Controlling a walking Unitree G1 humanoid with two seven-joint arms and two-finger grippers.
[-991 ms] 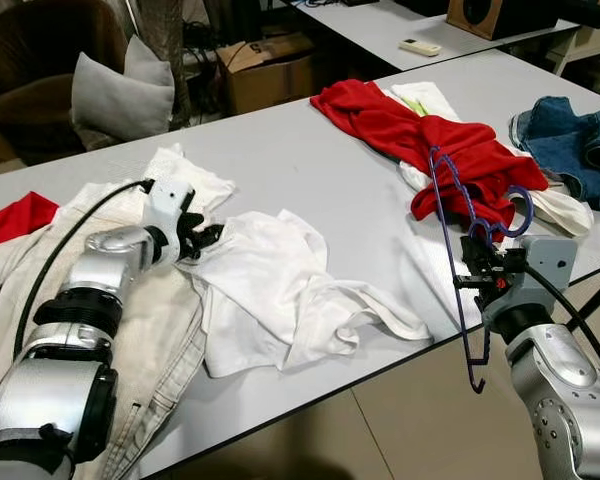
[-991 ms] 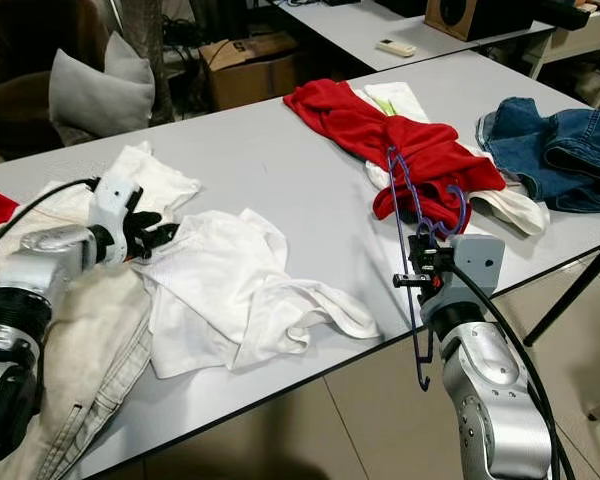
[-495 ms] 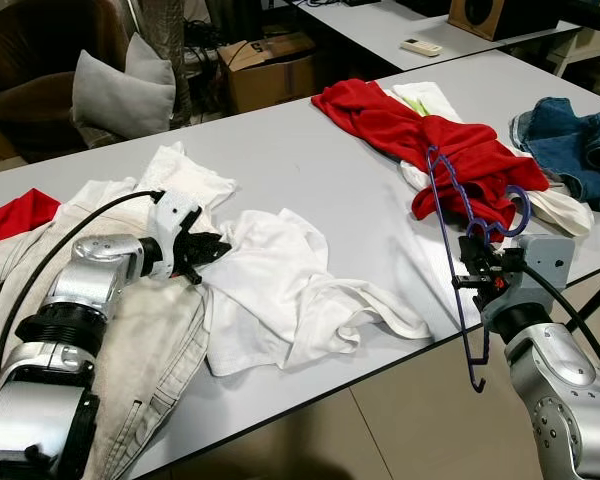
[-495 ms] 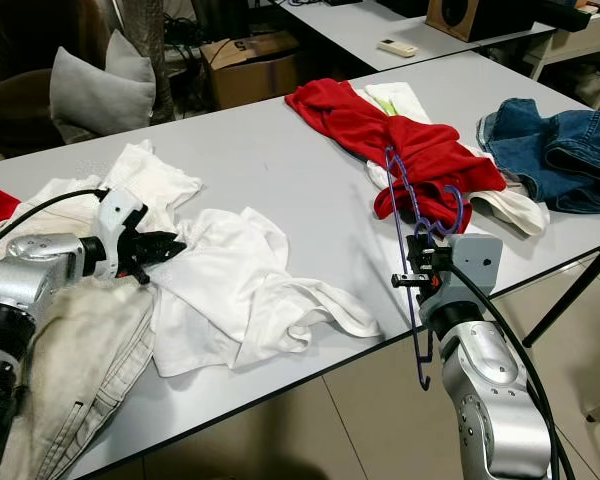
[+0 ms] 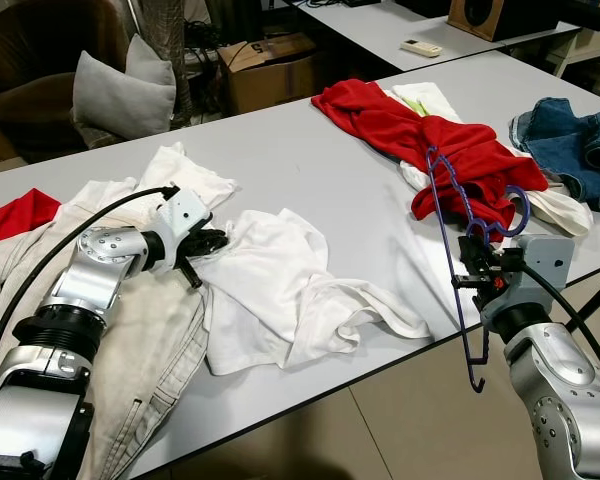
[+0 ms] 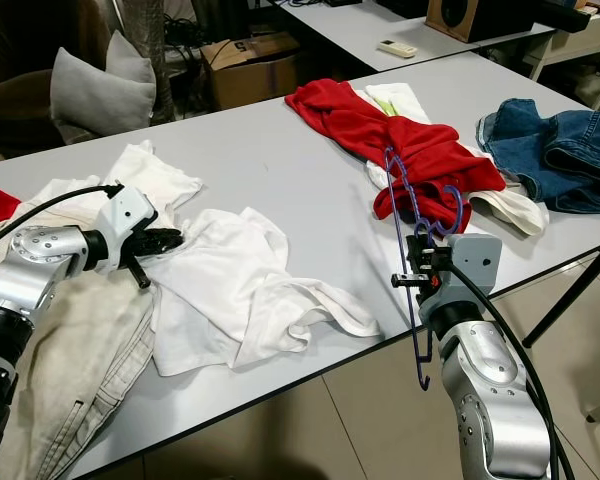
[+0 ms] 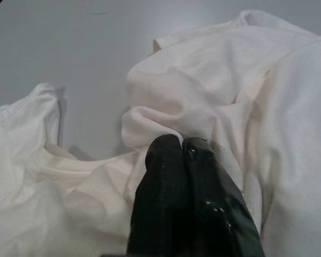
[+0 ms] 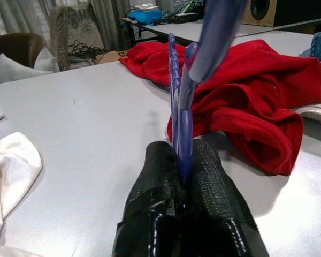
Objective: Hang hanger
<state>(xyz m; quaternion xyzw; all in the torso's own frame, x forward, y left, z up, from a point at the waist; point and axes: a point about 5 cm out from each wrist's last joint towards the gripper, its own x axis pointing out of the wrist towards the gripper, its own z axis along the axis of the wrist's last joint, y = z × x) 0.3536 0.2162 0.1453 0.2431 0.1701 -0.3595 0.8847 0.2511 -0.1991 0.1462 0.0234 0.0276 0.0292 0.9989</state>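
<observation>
A purple plastic hanger (image 5: pixel 445 215) stands on edge at the table's front right edge, one arm end hanging below the tabletop. My right gripper (image 5: pixel 483 268) is shut on its neck; in the right wrist view the hanger (image 8: pixel 179 80) rises from between the black fingers (image 8: pixel 155 176). A crumpled white shirt (image 5: pixel 290 290) lies in the middle of the grey table (image 5: pixel 310 170). My left gripper (image 5: pixel 208 243) rests at the shirt's left edge, and its fingertips (image 7: pixel 174 147) are pressed together on a fold of the white cloth.
A red garment (image 5: pixel 430 140) lies just behind the hanger, with blue jeans (image 5: pixel 580 140) at the far right. Beige trousers (image 5: pixel 150 340) cover the table's left under my left arm. Behind the table are a grey pillow (image 5: pixel 120 95) and a cardboard box (image 5: pixel 270 70).
My left wrist has turned and the gripper has shifted slightly right along the shirt's edge. The right arm and the hanger have stayed still.
</observation>
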